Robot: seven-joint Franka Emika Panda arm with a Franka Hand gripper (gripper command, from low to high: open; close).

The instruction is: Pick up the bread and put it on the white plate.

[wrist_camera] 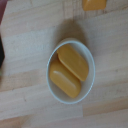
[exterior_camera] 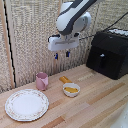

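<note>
claw (exterior_camera: 61, 54): hanging up in the air, well above the worktop, roughly over the spot between the pink cup and the small bowl. Two dark fingertips point down with a gap between them and nothing in it, so it looks released to me.

bread (exterior_camera: 65, 79): little orange-tan oblong lying flat on the wood, just on the far side of the small bowl and a bit to the exterior view's left of it. In the wrist view only a cut-off corner of it shows (wrist_camera: 94, 4).

white plate (exterior_camera: 27, 105): big round one with the patterned rim, near corner on the exterior view's left. Nothing on it.

small white bowl (exterior_camera: 71, 90): about mid-worktop, to the exterior view's right of the plate. The wrist view looks straight down into it (wrist_camera: 52, 80); two yellow pieces (wrist_camera: 73, 62) lie side by side inside.

pink cup (exterior_camera: 42, 80): upright, just beyond the plate.

black appliance (exterior_camera: 107, 52): far right, against the woven wall.

worktop (exterior_camera: 95, 105): light wood planks.
</note>
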